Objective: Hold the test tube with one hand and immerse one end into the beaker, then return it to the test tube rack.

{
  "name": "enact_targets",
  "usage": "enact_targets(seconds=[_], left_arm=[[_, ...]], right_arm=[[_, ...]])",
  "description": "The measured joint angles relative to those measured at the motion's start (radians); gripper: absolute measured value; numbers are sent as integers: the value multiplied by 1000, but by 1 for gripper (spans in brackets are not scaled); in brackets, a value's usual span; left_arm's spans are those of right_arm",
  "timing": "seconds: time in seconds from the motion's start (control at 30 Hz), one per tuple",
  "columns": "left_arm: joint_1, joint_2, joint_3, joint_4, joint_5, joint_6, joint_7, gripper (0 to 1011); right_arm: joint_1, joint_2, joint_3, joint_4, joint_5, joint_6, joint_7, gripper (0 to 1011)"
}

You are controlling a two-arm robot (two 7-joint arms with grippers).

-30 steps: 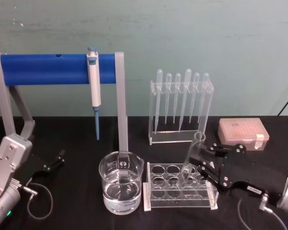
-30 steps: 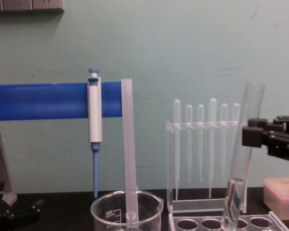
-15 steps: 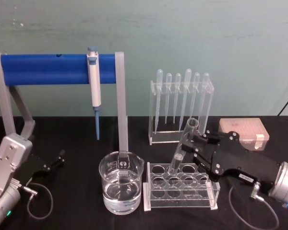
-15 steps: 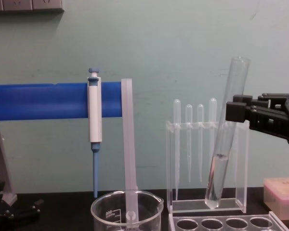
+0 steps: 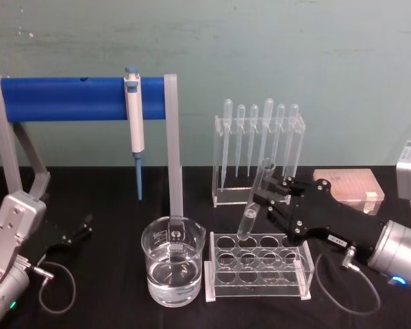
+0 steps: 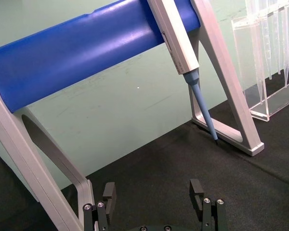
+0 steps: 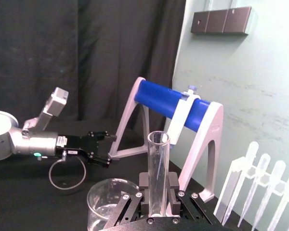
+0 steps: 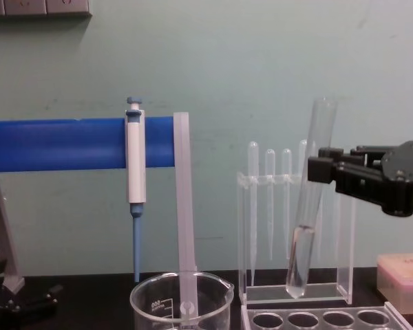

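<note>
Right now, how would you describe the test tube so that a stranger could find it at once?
Start at the clear rack with round holes at the front of the black table. Just above it, the right gripper holds the test tube tilted, clear of the holes. It is wider than the thin bulb-topped pipettes behind it, open at the top, with a little liquid inside.

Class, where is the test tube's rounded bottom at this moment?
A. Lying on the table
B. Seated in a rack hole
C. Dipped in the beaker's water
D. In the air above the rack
D: the right gripper holds the test tube tilted, its bottom clear of the rack and not yet over the beaker.
</note>
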Motion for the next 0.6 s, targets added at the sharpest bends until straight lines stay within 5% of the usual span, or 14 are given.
enact_targets(seconds=[0.6], left_arm=[[0,0,0,0,0,0,0,1000]], right_arm=[[-39,9,3,-4,6,-4,5,241]])
